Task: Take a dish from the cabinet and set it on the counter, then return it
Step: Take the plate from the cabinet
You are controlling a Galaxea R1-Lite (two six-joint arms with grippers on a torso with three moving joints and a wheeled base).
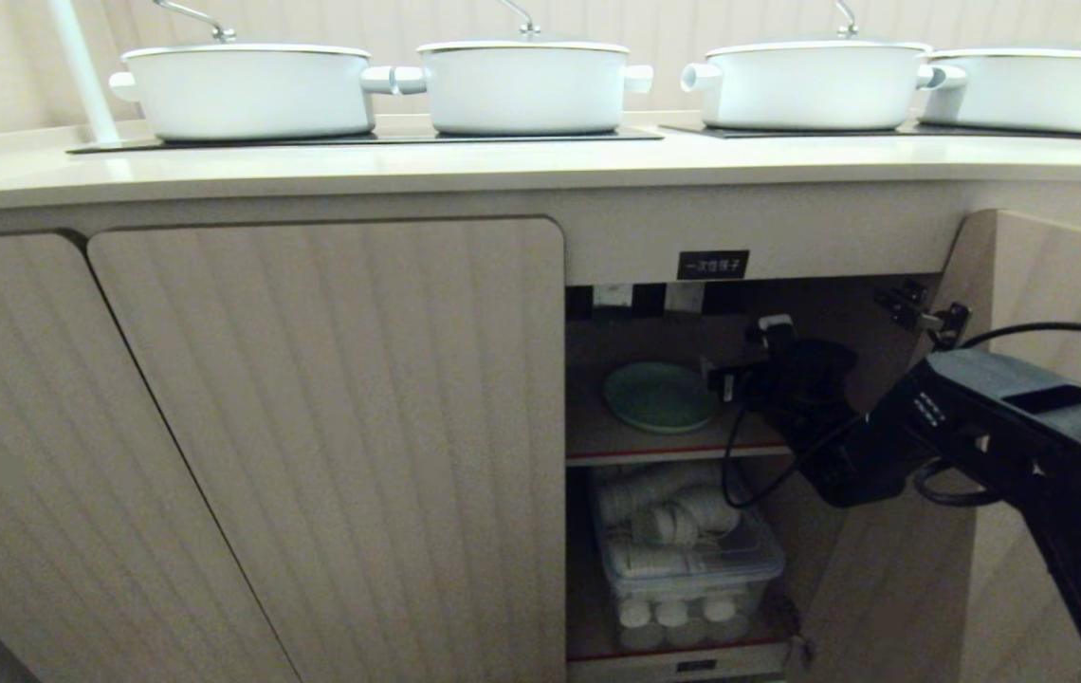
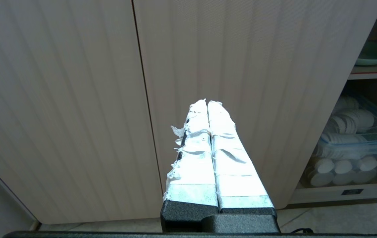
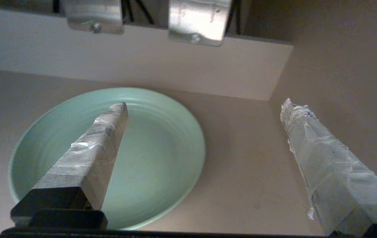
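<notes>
My right gripper (image 3: 201,105) reaches into the open cabinet (image 1: 759,237) below the counter (image 1: 503,166), its taped fingers (image 3: 105,132) spread wide and holding nothing. The dish (image 1: 661,396) lies flat on the upper shelf (image 1: 673,446). One finger hangs over the dish's bowl; the other stands beside it, clear of the rim. The dish looks rigid, smooth and breakable, likely slippery, so I judge its near edge the best place to pinch. My right arm stretches in from the right, past the open door. My left gripper (image 2: 207,103) is parked facing a closed door, fingers pressed together.
</notes>
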